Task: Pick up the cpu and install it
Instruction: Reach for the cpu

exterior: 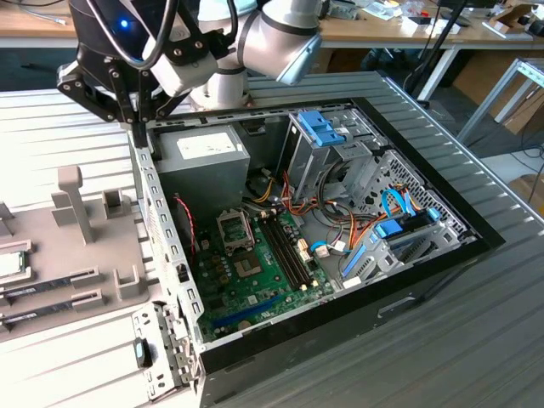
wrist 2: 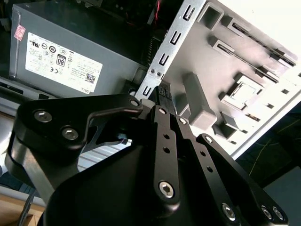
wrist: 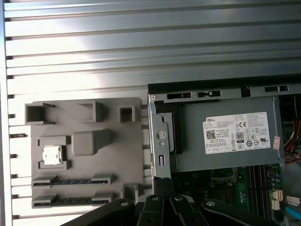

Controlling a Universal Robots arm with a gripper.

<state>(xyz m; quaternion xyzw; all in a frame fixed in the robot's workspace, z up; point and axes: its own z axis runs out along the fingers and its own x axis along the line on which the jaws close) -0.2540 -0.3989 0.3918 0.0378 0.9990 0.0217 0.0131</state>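
exterior view: the gripper (exterior: 141,127) hangs over the wall of the open computer case (exterior: 153,212) nearest the grey tray (exterior: 93,246), beside the power supply (exterior: 204,157). its fingers are pressed together with nothing between them. the cpu (exterior: 8,265) lies in the tray, well apart from the gripper.

second wrist view: the fingertips (wrist 2: 161,95) meet close to the case wall.

first wrist view: the cpu (wrist: 51,155) sits flat in a square tray pocket, near two memory sticks (wrist: 70,181).

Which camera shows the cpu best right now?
First wrist view: the cpu lies whole, face up, in its tray pocket. Exterior view cuts it at its left edge; the second wrist view sees it aslant.
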